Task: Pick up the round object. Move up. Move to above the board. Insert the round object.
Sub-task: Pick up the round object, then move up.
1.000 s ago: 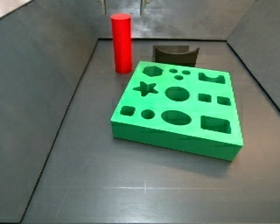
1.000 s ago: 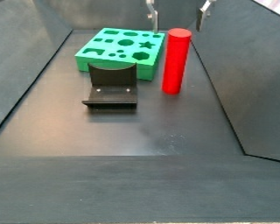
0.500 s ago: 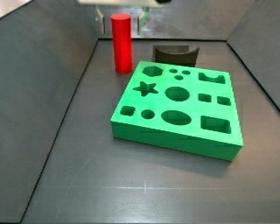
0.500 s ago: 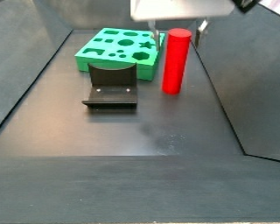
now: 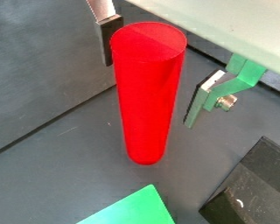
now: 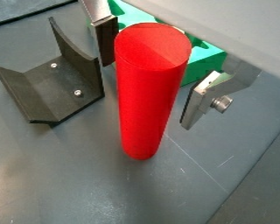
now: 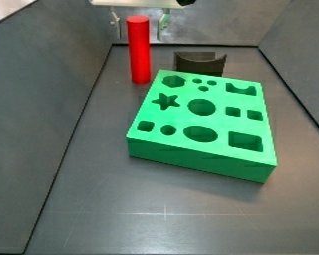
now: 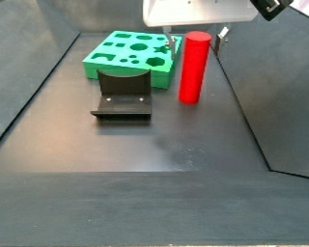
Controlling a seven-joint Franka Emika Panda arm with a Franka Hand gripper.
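Standing upright on the grey floor, the round object (image 5: 147, 92) sits between the gripper (image 5: 160, 70) fingers, jaws spread and clear of it (both wrist views agree). In a side view, it (image 7: 140, 48) stands near the far edge, beside the board (image 7: 202, 125).

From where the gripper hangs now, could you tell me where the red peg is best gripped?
Grip the red peg on its curved sides just below the flat top, coming straight down. It stands upright on the floor, and the gripper already straddles its top, jaws open, one finger on either side.
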